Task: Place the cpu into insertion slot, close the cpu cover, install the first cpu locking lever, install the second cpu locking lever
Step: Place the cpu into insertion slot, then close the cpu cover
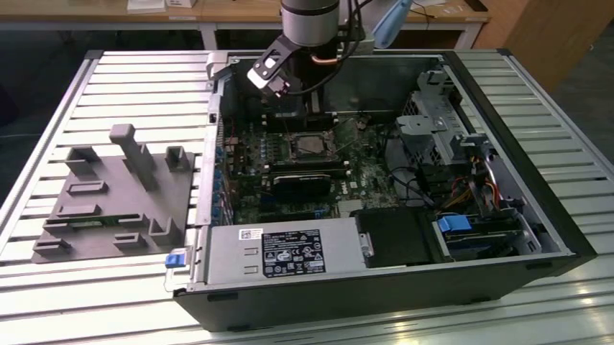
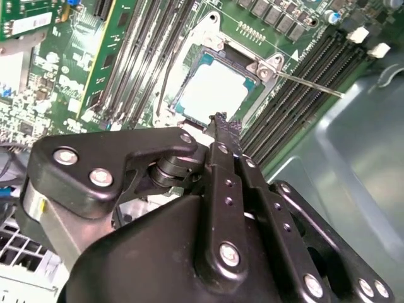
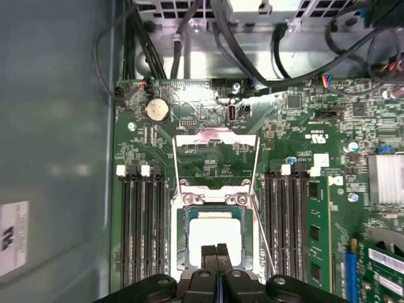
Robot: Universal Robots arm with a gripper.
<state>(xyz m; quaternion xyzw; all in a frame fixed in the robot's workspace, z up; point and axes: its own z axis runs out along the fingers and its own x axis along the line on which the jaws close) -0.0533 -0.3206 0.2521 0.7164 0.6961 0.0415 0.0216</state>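
silver-grey cpu [image 3: 213, 232] below my gripper [image 3: 216, 250] looks light, stiff but fragile, i would take it by 2 opposite edges; the fingers are pressed together, holding nothing.
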